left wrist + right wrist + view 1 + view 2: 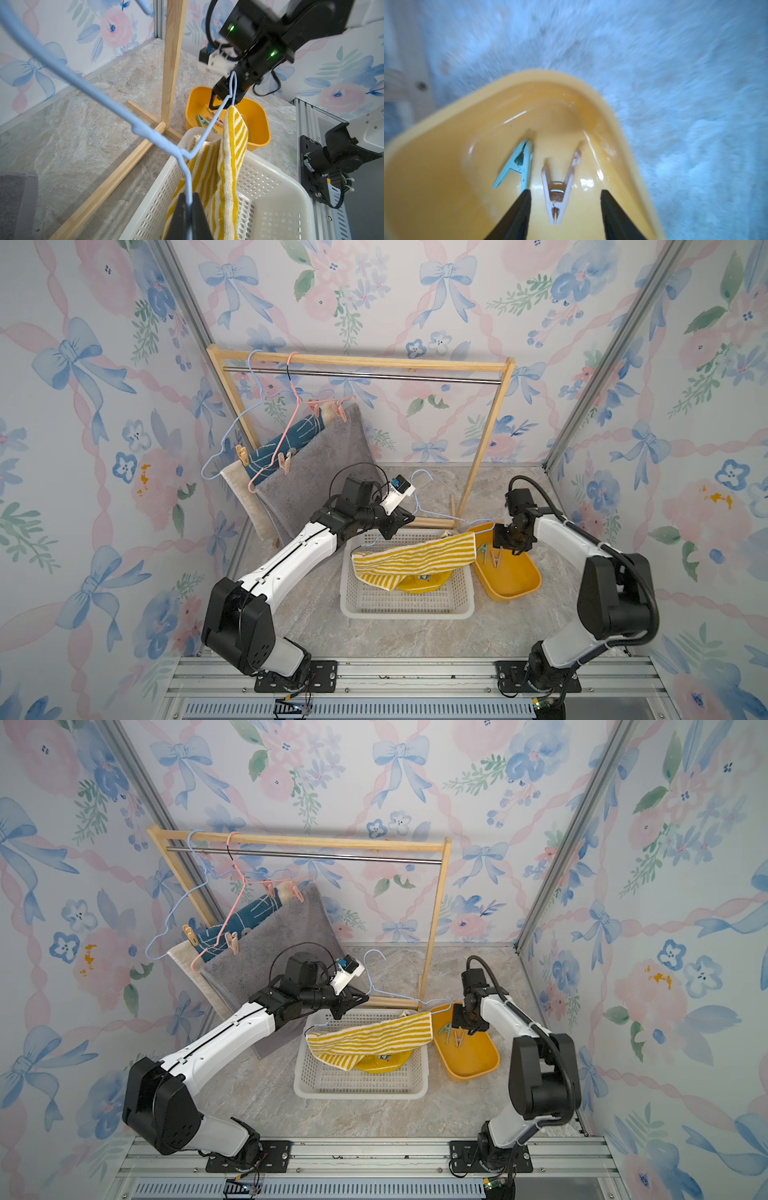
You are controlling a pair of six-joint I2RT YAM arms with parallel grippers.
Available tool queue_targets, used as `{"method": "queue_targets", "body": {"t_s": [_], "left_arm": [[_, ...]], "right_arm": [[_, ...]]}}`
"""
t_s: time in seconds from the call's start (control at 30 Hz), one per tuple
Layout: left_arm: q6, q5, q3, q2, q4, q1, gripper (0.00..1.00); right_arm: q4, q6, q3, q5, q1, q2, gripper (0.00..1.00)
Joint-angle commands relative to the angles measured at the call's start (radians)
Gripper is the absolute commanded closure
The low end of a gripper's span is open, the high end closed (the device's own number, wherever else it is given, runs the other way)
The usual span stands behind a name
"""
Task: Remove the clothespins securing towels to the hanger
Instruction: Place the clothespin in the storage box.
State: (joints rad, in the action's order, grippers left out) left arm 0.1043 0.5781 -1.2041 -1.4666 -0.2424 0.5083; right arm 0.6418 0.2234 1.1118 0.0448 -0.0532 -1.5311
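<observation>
Left gripper (188, 197) clamps the blue hanger (104, 99); right gripper (565, 190) stands with jaws apart.
Pink clothespin (556, 195) lies free between them, in the yellow tub (446, 166).

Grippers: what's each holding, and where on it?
Left gripper clamps the blue hanger by the wire of one shoulder, close to the neck. Right gripper holds nothing; jaws open over the pink clothespin in the yellow bin.

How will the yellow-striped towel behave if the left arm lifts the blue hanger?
Probably floppy: the yellow-striped towel sags in folds off the blue hanger into the white basket. Nothing visibly pins it, so it may slide off if tilted.
</observation>
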Motion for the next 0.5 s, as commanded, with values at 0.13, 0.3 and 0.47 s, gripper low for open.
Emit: {"method": "queue_targets", "body": {"t_s": [0.13, 0.3, 0.47], "left_arm": [[0.014, -0.006, -0.002, 0.018, -0.008, 0.002, 1.00], [0.007, 0.007, -0.009, -0.002, -0.011, -0.009, 1.00], [0.003, 0.007, -0.008, -0.013, -0.011, -0.014, 1.00]], "right_arm": [[-0.087, -0.034, 0.020, -0.086, 0.017, 0.434, 0.35], [-0.223, -0.261, -0.043, -0.187, -0.229, 0.597, 0.36], [-0.253, -0.467, -0.087, -0.154, -0.542, 0.570, 0.38]]}}
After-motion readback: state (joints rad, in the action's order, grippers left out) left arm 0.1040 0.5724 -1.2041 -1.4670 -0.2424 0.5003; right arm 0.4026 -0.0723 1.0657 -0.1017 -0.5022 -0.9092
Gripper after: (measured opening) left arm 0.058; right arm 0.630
